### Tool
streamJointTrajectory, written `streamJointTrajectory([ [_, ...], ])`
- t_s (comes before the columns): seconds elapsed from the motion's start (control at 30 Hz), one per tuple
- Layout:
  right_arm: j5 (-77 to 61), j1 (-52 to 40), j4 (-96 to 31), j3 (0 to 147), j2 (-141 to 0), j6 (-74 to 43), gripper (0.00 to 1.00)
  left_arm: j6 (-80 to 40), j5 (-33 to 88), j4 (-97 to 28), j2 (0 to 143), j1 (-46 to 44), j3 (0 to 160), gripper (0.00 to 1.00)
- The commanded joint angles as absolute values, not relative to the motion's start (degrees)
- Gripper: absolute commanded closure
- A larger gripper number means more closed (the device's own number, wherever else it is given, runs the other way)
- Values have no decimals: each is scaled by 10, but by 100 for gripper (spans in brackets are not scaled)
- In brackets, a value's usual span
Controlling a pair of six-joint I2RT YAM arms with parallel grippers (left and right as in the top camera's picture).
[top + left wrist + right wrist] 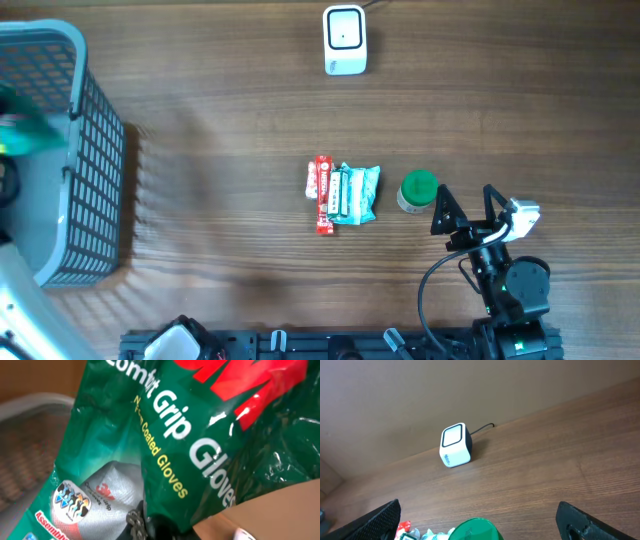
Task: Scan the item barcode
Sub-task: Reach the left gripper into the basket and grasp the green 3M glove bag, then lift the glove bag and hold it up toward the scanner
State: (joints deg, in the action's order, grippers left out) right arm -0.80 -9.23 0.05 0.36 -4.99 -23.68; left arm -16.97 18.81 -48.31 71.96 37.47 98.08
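Your left gripper pinches the slick glove packet; it may slip before the twelve-o'clock scanner. Your right gripper hangs spread.

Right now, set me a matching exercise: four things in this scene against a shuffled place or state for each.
Things:
1. scanner
2. basket
3. green-lidded jar
4. right hand

Place or state:
A. left side of the table
B. open
C. just right of the teal packet
D. far side of the table, near the middle

Pairs: 1-D, 2-A, 3-C, 4-B
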Motion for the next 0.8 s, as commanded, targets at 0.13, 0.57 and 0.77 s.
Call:
streamJointTrajectory([
  [0.13, 0, -95, 3, 3, -53, -227, 0, -170, 300, -599, 704, 222, 967, 94],
  [0.57, 0, -95, 3, 3, -53, -227, 0, -182, 170, -554, 790, -73, 759, 96],
  [0.77, 0, -95, 3, 3, -53, -227, 0, -248, 91, -448, 846, -168, 638, 96],
])
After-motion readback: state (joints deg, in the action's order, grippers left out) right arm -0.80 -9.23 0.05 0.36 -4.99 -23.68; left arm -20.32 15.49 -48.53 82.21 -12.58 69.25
